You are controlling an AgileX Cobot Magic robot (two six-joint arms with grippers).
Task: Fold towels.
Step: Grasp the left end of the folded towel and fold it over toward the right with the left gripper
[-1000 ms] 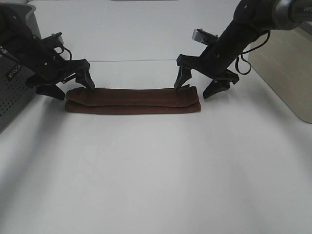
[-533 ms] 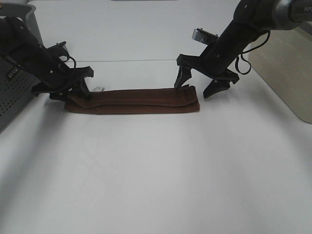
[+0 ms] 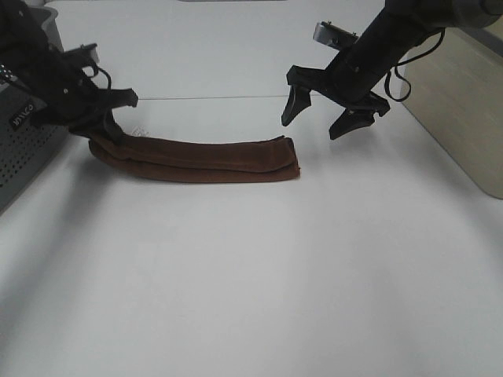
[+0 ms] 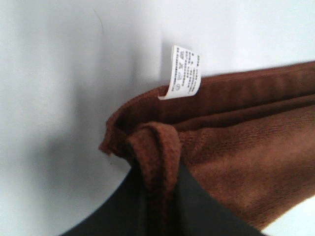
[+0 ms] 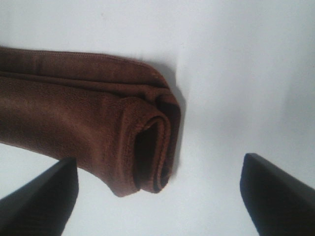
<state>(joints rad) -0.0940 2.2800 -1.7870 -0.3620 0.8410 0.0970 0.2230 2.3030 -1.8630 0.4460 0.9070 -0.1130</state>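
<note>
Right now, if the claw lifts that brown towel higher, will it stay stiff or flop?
Probably flop: the towel sags from the left claw pinching one end, the rest lying on the table. Likely light, since one pinch holds it. Its fuzzy surface probably grips well.

The towel (image 3: 196, 159) is nubby brown terry cloth, totally matt, with a thick stitched hem. Its little white tag (image 4: 183, 71) looks like smooth printed fabric. The table (image 3: 251, 275) under the towel is smooth matt white.
</note>
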